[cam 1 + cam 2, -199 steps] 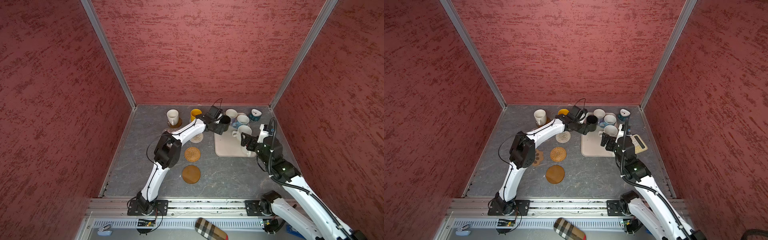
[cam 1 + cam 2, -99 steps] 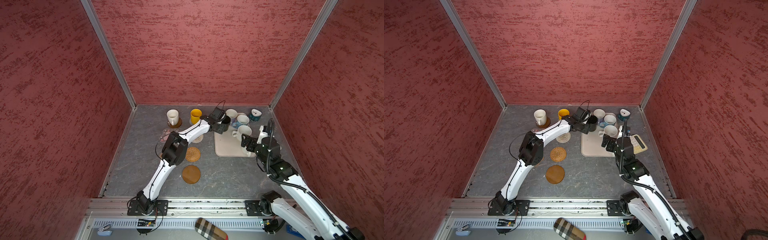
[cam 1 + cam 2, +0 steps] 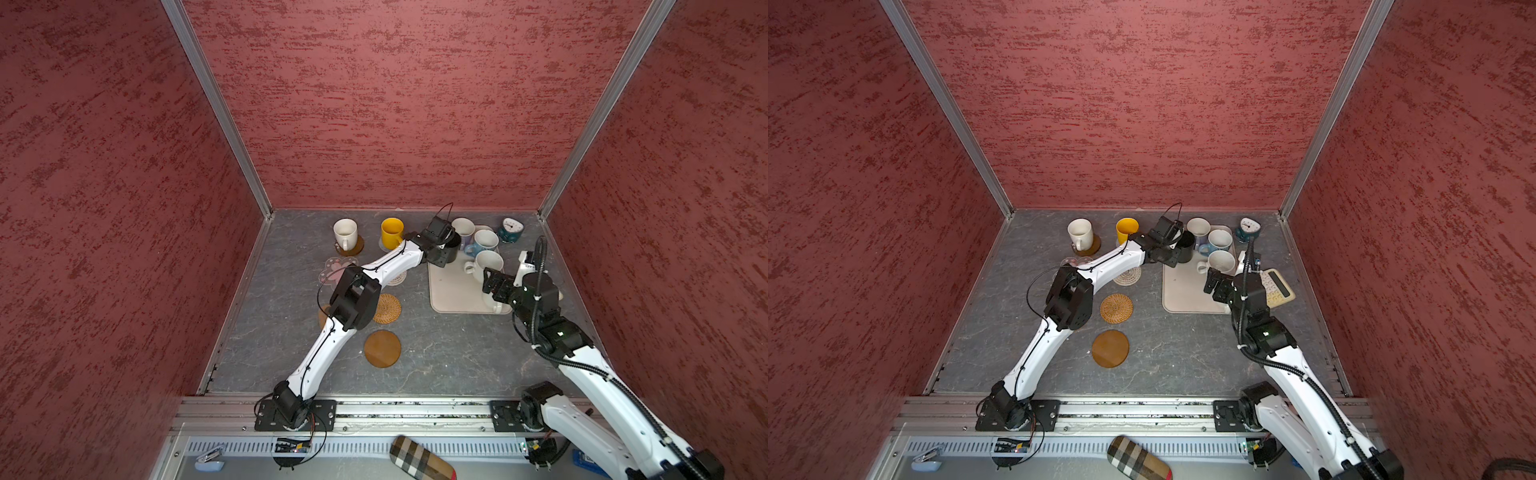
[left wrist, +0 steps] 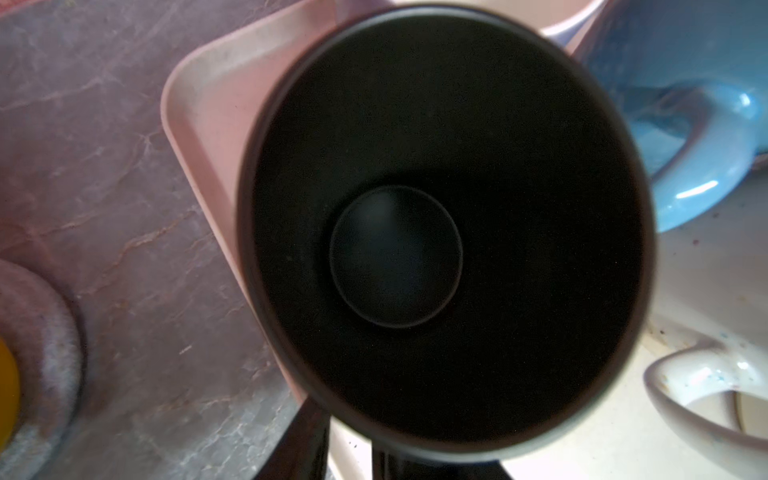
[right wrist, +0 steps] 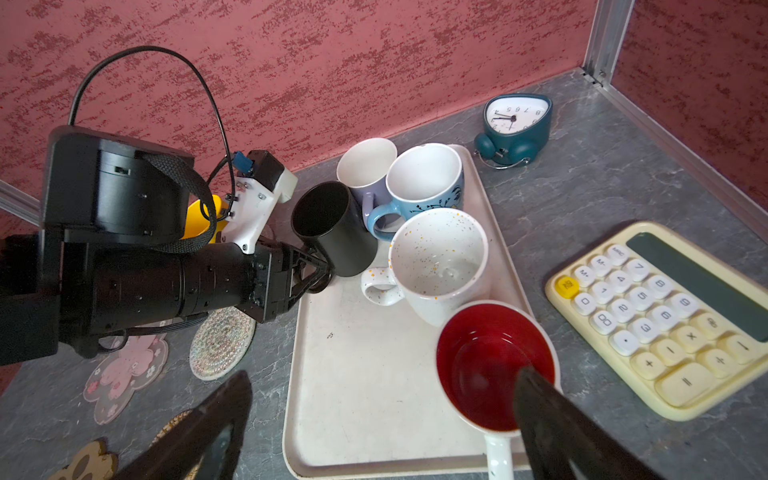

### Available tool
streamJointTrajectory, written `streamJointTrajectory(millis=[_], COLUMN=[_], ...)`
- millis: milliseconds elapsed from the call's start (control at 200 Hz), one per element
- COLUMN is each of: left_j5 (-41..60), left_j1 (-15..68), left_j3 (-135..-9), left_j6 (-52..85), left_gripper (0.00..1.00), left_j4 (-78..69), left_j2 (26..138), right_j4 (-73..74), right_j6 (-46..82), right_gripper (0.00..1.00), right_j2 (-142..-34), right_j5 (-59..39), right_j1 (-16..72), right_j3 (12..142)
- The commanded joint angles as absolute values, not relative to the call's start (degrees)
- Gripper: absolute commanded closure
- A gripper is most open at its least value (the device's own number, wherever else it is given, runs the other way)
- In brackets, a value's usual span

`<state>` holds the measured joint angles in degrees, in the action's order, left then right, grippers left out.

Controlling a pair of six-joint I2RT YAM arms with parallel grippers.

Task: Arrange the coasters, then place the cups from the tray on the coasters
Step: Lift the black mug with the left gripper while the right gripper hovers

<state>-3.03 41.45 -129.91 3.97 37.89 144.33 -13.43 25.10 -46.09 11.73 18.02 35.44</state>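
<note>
My left gripper [image 5: 320,270] reaches across to the cream tray's [image 3: 453,291] far left corner, closing on the handle of the black cup [image 3: 452,248] standing there. Three white cups, lavender-handled [image 3: 463,227], blue-handled [image 3: 485,241] and speckled [image 3: 489,264], crowd beside it. My right gripper [image 5: 384,376] hangs open over the tray's near end, one finger above the red-inside cup [image 5: 494,365]. A white cup [image 3: 345,235] sits on a wooden disc, the yellow cup [image 3: 392,232] on a grey coaster. Pink flower [image 3: 338,266], beige woven [image 5: 222,336], rattan [image 3: 387,308], wooden disc [image 3: 382,348] and paw [image 5: 87,461] coasters lie bare.
A teal alarm clock [image 3: 511,230] stands in the back right corner. A cream calculator [image 5: 665,316] lies right of the tray. Red walls close in the back and both sides. A plaid case [image 3: 419,457] lies on the front ledge beyond the rail.
My left arm's elbow has swung right and its jaws have closed in on the black cup's handle. The right arm has barely moved.
</note>
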Motion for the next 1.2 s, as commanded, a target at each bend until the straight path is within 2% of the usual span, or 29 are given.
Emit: streamJointTrajectory(millis=[0,596,837,1197], left_j5=[-4.0,-5.4,-5.7,-6.4], left_j1=[41.9,42.5,42.5,43.1], left_j3=[-131.6,-132.0,-131.7,-126.0], left_j6=[2.9,1.3,1.0,1.0], left_gripper=[0.63,1.0,1.0,1.0], left_j4=[38.3,39.8,40.3,37.2], left_j2=[145.5,145.0,142.2,132.0], right_j4=[-11.0,-10.5,-10.4,-13.5], right_j6=[25.8,26.1,25.9,25.1], right_gripper=[0.01,0.01,0.01,0.01], right_j2=[-46.0,-46.3,-46.6,-44.0], right_j5=[10.2,8.5,7.2,6.4], right_j1=[17.3,16.5,16.4,16.4], right_j3=[34.6,34.3,34.7,37.4])
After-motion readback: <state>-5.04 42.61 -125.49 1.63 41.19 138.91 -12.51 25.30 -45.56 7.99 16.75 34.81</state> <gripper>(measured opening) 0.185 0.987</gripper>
